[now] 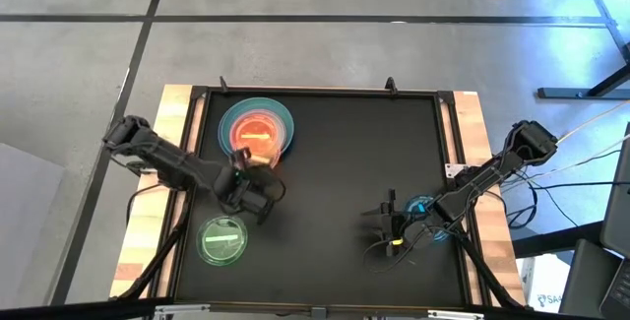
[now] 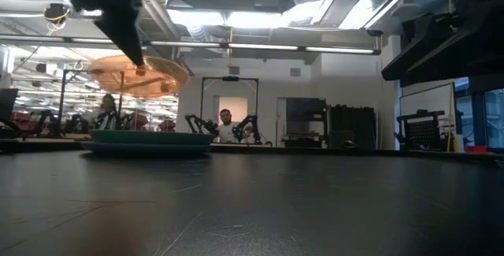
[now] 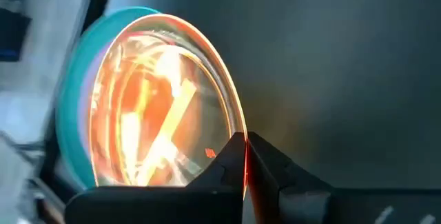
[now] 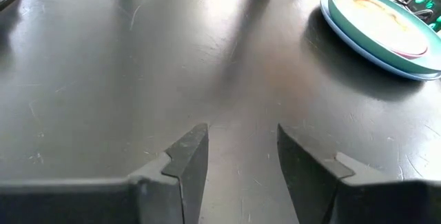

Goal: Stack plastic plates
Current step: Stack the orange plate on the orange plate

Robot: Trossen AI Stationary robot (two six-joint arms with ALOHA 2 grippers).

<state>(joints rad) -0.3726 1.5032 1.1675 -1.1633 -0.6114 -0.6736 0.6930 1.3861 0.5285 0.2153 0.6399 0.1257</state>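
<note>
A stack of opaque plates (image 1: pixel 281 113), blue under teal with pink inside, sits at the table's far left; it shows in the low view as the teal stack (image 2: pixel 146 139) and in the right wrist view as the stack (image 4: pixel 382 24). My left gripper (image 1: pixel 246 160) is shut on a translucent orange plate (image 1: pixel 256 130), which hangs above that stack (image 2: pixel 138 75). A translucent green plate (image 1: pixel 224 239) with a pale bar mark lies flat near the left front. My right gripper (image 1: pixel 379 222) hovers open over bare table at the right front (image 4: pixel 241 148). My left gripper pinches the orange plate's rim (image 3: pixel 231 131) on its near side between the two fingers (image 3: pixel 272 162), one on each face. The fingers come from the near side, slanting down. The plate is lifted clear above the teal stack, roughly level (image 2: pixel 169 72).
The black mat (image 1: pixel 354 153) has wooden strips (image 1: pixel 148 222) along both sides. Cables and a blue plate (image 1: pixel 418 207) sit by the right arm. Beyond the far edge the low view shows a room with people and equipment (image 2: pixel 228 126).
</note>
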